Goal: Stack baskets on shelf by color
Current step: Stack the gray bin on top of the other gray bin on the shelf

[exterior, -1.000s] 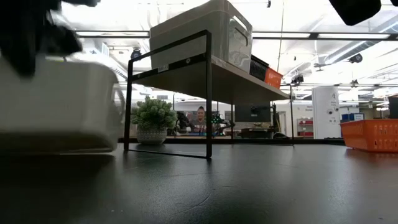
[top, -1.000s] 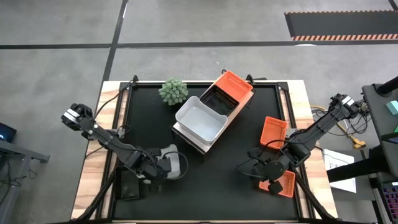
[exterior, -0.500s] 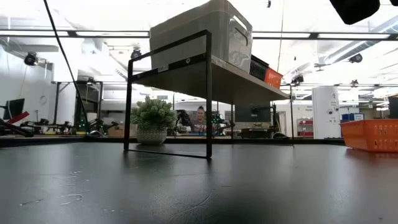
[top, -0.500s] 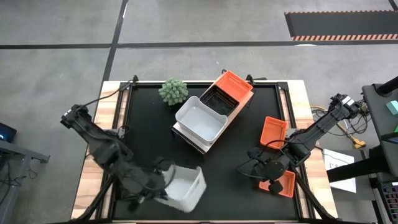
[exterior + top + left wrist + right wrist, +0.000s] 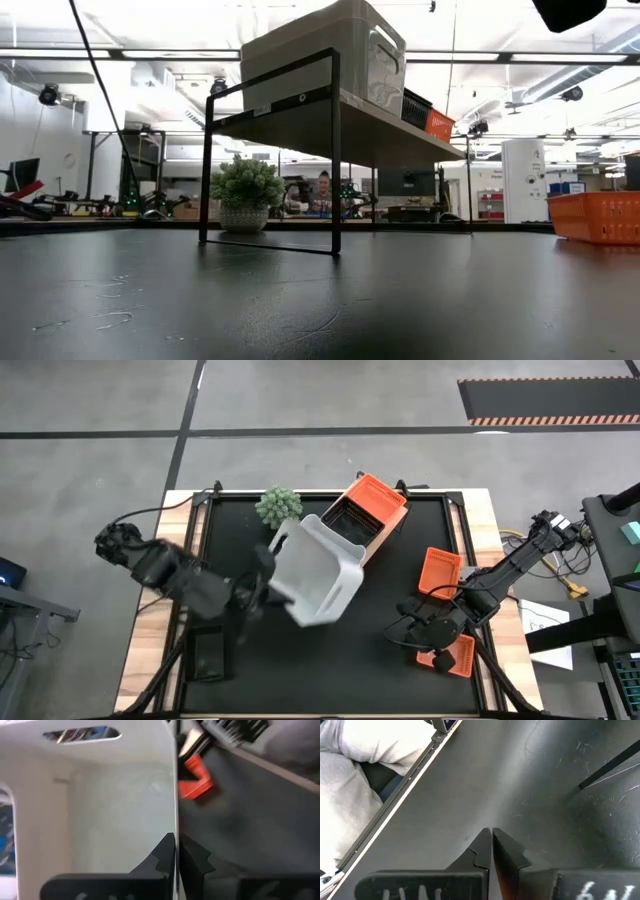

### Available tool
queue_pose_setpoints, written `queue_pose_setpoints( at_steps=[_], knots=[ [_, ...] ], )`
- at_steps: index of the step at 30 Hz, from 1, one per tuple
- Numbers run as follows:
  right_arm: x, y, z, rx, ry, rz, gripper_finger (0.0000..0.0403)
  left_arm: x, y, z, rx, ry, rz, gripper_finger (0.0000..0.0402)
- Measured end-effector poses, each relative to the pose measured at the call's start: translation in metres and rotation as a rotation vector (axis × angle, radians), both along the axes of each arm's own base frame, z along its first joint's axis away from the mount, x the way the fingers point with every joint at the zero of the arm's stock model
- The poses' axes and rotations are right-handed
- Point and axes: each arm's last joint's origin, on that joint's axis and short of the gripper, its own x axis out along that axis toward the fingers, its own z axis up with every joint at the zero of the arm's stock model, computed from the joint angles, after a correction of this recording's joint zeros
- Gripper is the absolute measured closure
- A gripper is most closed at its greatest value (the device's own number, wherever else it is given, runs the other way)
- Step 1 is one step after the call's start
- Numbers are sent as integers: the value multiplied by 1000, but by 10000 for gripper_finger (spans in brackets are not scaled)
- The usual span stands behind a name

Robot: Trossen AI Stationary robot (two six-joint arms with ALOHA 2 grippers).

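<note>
The left gripper [image 5: 262, 585] is seen raised above the black tabletop [image 5: 380, 670], its fingers [image 5: 165, 851] pinched on the thin side wall of a white basket [image 5: 312, 574] — the wall runs straight out from between the fingertips, with the basket's pale interior on one side of them and the dark table on the other. In the high view this held basket is tilted and carried just ahead of the fingers, overlapping the near end of the shelf [image 5: 360, 125] and hiding part of what stands on it. Behind it on the shelf a black basket [image 5: 352, 520] and an orange basket [image 5: 377, 494] are visible; from the low view a white basket is also noted on the shelf top. A small green plant [image 5: 279, 506] stands beside the shelf's far left corner. Further right, one loose orange basket [image 5: 439, 571] lies on the table, just beyond the right gripper [image 5: 422, 628]. The right gripper's fingers [image 5: 484, 847] are pressed together, holding nothing, over bare table — a second loose orange basket [image 5: 459, 655] lies just beside it, near the table edge.
</note>
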Motion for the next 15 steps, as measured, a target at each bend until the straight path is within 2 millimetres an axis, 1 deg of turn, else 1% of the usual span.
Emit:
queue_pose_setpoints(
  at_steps=[3,7,9,13,15],
  knots=[
    [0,0,0,-6,-3,7,394,14,18,-4,26,3,62,401],
    [0,0,0,-10,-6,11,394,38,36,-17,30,56,123,401],
    [0,0,0,-10,-7,11,394,52,43,-25,30,87,147,401],
    [0,0,0,-17,-12,7,394,82,54,-49,70,166,197,401],
    [0,-1,0,-25,-18,-1,394,93,58,-59,94,200,206,401]
  ],
)
